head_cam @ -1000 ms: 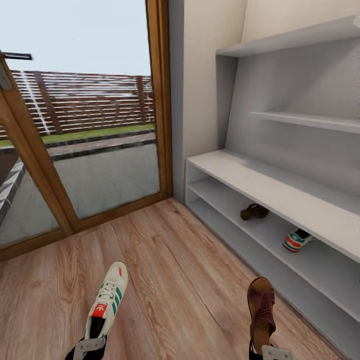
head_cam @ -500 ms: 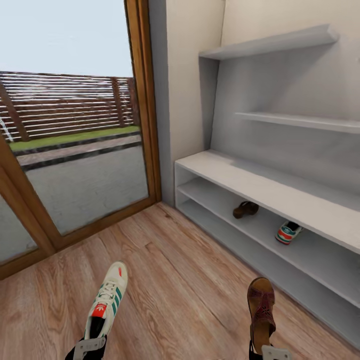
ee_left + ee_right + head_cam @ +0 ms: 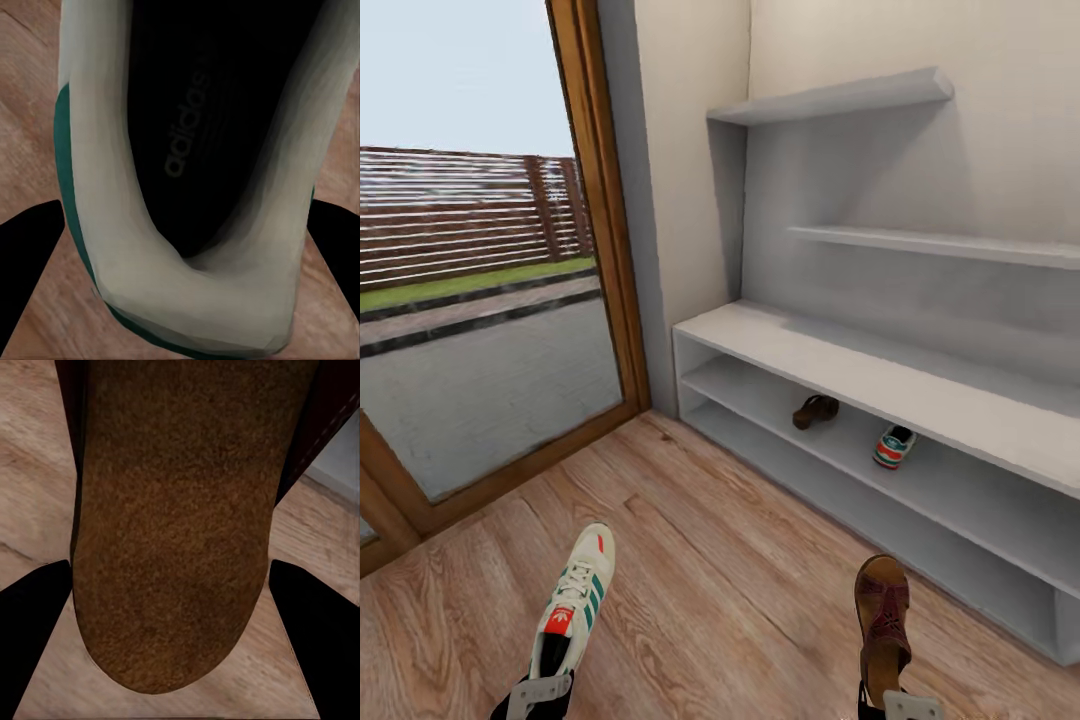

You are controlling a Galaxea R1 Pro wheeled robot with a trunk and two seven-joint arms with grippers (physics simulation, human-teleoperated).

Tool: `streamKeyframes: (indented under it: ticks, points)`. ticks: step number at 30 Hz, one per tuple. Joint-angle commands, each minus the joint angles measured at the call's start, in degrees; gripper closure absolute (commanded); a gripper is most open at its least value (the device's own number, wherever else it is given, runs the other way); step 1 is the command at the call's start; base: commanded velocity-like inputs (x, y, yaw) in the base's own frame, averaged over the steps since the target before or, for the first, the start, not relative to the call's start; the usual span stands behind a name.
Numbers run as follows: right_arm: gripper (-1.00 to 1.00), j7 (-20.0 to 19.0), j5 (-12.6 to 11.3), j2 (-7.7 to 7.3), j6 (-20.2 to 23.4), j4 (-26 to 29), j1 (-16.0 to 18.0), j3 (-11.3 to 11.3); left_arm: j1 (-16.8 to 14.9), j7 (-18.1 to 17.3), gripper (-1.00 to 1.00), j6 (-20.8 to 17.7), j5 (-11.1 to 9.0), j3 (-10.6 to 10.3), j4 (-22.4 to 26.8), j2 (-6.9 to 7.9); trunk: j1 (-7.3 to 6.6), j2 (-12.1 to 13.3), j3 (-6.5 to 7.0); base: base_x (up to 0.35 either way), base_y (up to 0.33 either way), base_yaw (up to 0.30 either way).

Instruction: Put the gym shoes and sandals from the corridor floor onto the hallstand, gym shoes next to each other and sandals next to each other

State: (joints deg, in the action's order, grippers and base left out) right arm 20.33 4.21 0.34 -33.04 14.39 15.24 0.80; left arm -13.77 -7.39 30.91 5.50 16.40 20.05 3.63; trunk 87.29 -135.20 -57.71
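Observation:
My left gripper (image 3: 540, 692) is shut on the heel of a white gym shoe (image 3: 575, 598) with green stripes, held toe-forward above the wood floor (image 3: 740, 560). The left wrist view shows the shoe's dark insole (image 3: 195, 150) between black fingers (image 3: 22, 262). At the lower right, my right gripper (image 3: 890, 706) is shut on the heel of a brown sandal (image 3: 882, 615). Its tan footbed (image 3: 172, 525) sits between fingers (image 3: 315, 645) in the right wrist view. The grey hallstand (image 3: 840, 362) stands ahead to the right. On the shelf just under its top board lie the other sandal (image 3: 815, 410) and the other gym shoe (image 3: 893, 446), a small gap apart.
A wood-framed glass door (image 3: 595, 250) takes up the left side, with a yard and fence behind it. Two staggered grey shelves (image 3: 830, 100) (image 3: 930, 243) hang above the bench. A white wall corner (image 3: 680, 200) separates door and rack.
The whole view has swung to the right, so the rack and door sit further left in the picture. Both held shoes keep their place in the grippers.

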Motion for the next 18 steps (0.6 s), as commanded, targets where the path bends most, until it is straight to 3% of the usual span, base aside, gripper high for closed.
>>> streamKeyframes:
  ticks: [1, 18]
  points:
    - [1.00, 0.5, 0.4, 0.01, 0.0, -0.1, 0.0, 0.1, 0.0, -0.3, 1.00, 0.2, 0.6, 0.5, 0.0, -0.03, -0.01, 0.0, -0.01, 0.000, 0.001, -0.283]
    - [1.00, 0.5, 0.4, 0.01, 0.0, -0.1, 0.0, 0.1, 0.0, -0.3, 1.00, 0.2, 0.5, 0.6, 0.0, -0.03, -0.01, 0.0, 0.53, -0.010, 0.009, -0.283]
